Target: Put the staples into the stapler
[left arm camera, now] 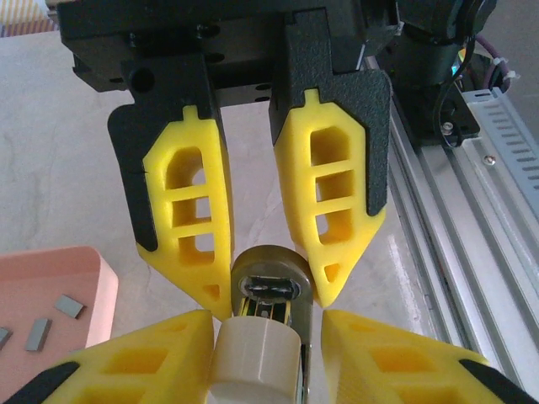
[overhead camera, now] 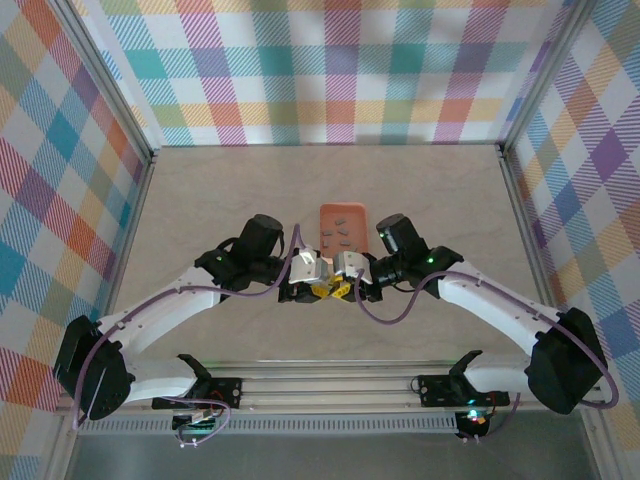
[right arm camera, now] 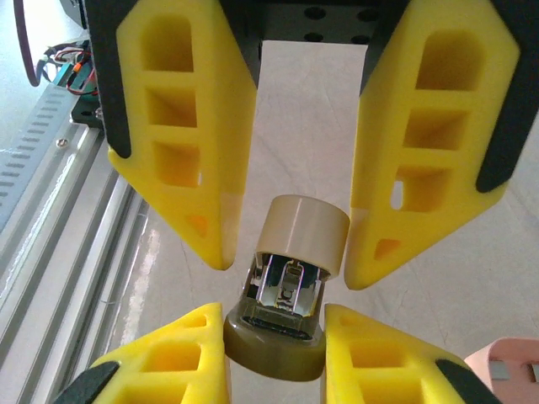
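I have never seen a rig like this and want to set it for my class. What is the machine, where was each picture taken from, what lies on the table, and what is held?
Two robot arms, the left arm and the right arm, are bolted at the near edge of a table. The wide picture comes from a camera above and behind them. Each close-up comes from a camera on one wrist, looking along yellow fingers. On the table lies an orange tray with small grey staples. The right hand holds a tiny stapler at one end, and the left hand is closing around the other end.
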